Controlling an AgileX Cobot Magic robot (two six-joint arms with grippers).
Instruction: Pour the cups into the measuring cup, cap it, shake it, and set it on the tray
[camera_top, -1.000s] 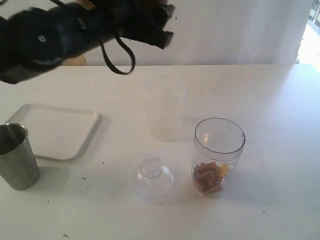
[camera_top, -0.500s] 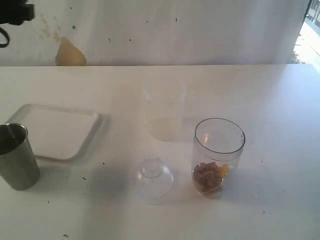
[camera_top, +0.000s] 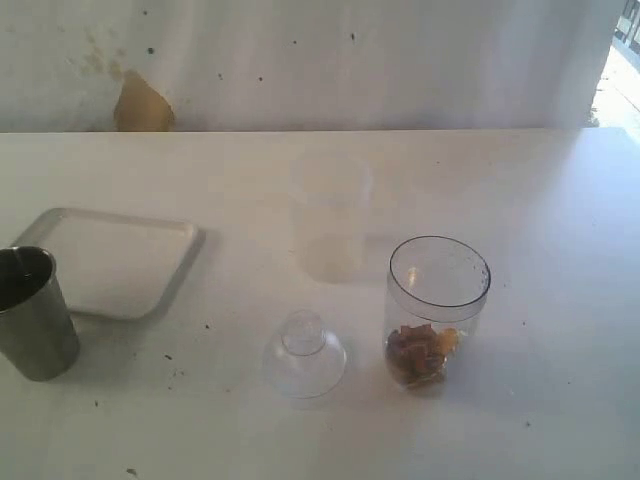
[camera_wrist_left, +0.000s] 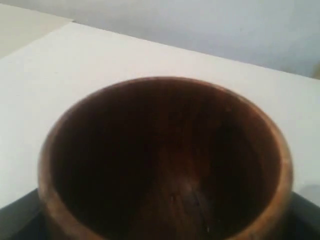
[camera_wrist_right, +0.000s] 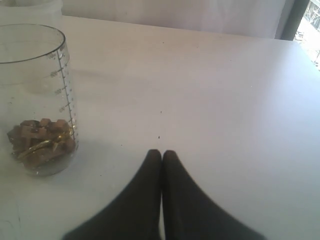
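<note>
In the exterior view neither arm shows. The tray (camera_top: 110, 262) lies near the left edge of the bench (camera_top: 560, 250), bare, kept free as the last stop. The steel tumbler (camera_top: 35, 315) stands upright at that same edge, just beside the tray's front corner, where the left arm can reach it. A frosted cup (camera_top: 330, 215) stands mid-bench, apart from the rest. Toward the front edge a clear domed lid (camera_top: 305, 355) rests neck up. Just to its right stands the measuring cup (camera_top: 437, 310), upright and uncapped, with brown pieces (camera_top: 420, 355) heaped at its bottom. Lid and cup sit close, probably so that capping is a short move.

In the left wrist view the wooden cup (camera_wrist_left: 165, 150) fills the picture, mouth toward the camera, its dark inside looking empty. Dark parts of the left gripper (camera_wrist_left: 160, 227) flank it at both lower corners, so the jaws seem clamped on its sides and carry it upright over the bench. With the cup empty and pieces in the measuring cup, its pour looks done. It likely needs setting down before the tumbler's turn.

In the right wrist view the right gripper (camera_wrist_right: 161, 162) has its two fingers pressed together, holding nothing. It hangs low over bare bench, with the measuring cup near it, its printed scale facing the camera. This arm looks parked out of the way.
</note>
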